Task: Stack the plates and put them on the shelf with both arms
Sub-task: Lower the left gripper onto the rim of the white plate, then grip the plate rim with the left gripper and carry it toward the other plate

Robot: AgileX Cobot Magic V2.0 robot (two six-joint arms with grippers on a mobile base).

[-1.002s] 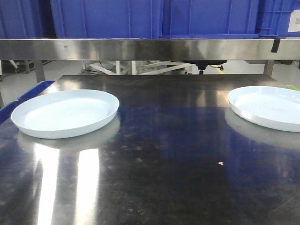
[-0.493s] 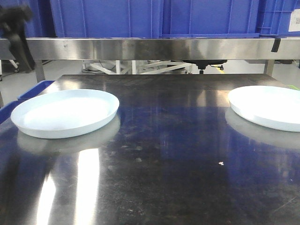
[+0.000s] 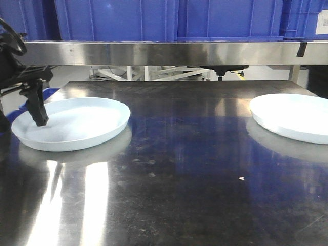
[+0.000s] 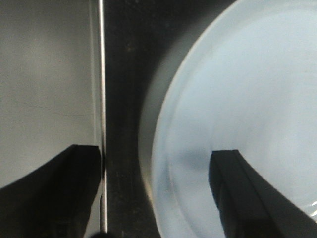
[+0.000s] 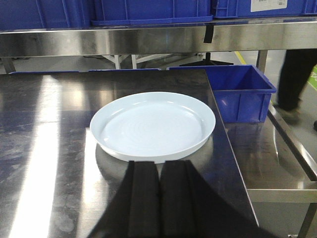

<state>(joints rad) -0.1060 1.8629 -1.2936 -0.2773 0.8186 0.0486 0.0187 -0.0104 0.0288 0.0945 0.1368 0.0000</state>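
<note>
Fingers point(image 4: 237, 198) of left gripper point(image 4: 152, 153) spread wide apart, nothing held between them. In the left wrist view one finger is over the inside of the left plate point(image 3: 72, 123), the other is out past the table edge, and the plate's rim lies between them. Whether either finger touches the plate cannot be told. From the front, one dark finger points down over the left part of that plate. Right gripper point(image 5: 159, 166) has its fingers pressed together, empty, held well above the tabletop point(image 3: 184, 169) and well back from the right plate point(image 5: 153, 124), not touching it. Both plates lie flat and upright on the dark reflective tabletop, well apart, one at the left side and one at the right, unstacked. The right plate is close to the table's right edge. Shelf point(image 3: 164, 53) runs as a steel band across the back, above the table's far edge, with blue crates point(image 3: 169, 20) standing on it. Blue bin point(image 5: 237, 94) sits lower, just beside the table's right edge. Person point(image 5: 297, 79), partly visible, stands past it.
</note>
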